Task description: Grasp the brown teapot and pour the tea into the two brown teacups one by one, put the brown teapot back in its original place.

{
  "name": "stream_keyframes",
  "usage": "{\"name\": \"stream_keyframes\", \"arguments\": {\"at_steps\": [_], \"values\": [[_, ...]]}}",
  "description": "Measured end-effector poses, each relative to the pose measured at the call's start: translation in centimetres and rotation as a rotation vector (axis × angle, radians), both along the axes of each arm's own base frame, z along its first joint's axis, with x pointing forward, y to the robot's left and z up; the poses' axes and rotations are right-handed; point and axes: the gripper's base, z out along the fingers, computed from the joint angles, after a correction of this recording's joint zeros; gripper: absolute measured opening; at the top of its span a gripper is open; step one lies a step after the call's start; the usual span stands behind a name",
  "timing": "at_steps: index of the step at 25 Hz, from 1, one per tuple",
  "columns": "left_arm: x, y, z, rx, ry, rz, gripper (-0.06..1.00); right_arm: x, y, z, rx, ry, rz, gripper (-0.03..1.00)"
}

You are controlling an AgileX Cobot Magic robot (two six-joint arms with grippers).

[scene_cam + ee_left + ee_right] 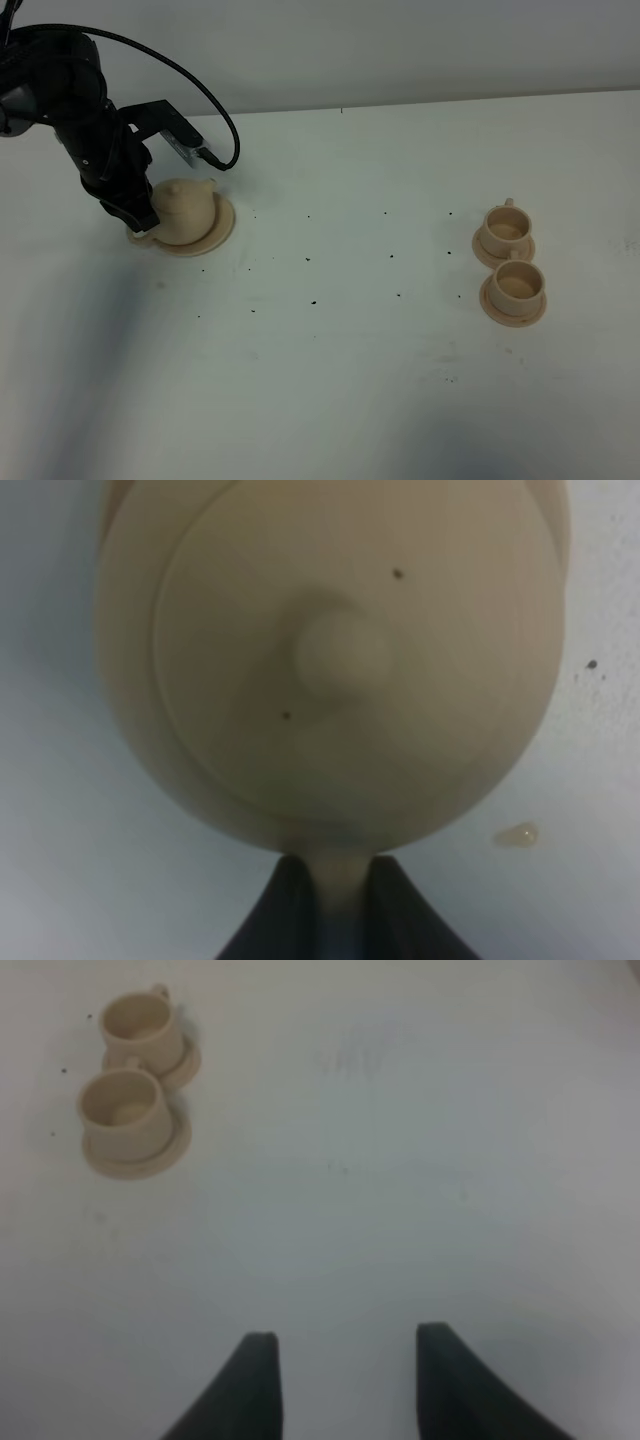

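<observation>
The brown teapot [186, 210] stands on its wide tan saucer [224, 230] at the far left of the white table. My left gripper [140, 214] is at the teapot's left side. In the left wrist view the two dark fingers [272, 920] press on both sides of the teapot's handle, below its knobbed lid [340, 650]. The two brown teacups [505, 227] [516, 283] sit on small saucers at the right, one behind the other. They also show in the right wrist view [138, 1020] [122, 1105]. My right gripper [345, 1370] is open and empty over bare table, away from the cups.
The white table [350, 350] carries small black specks across its middle. A small tan drop [517, 834] lies on the table beside the teapot. A black cable [215, 110] loops from the left arm above the teapot. The table's back edge meets a pale wall.
</observation>
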Motion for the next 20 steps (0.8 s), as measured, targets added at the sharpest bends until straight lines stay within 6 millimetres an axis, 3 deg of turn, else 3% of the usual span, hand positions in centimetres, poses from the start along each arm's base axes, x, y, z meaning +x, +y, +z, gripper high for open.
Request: {"name": "stream_keyframes", "arguments": {"at_steps": [10,20], "values": [[-0.1,-0.3,0.3,-0.03,0.005,0.006,0.13,0.0,0.0,0.0,0.0,0.0,0.0,0.33],[-0.4,-0.3,1.8,-0.035,-0.02,0.006,0.13,0.0,0.0,0.0,0.0,0.0,0.0,0.33]]}}
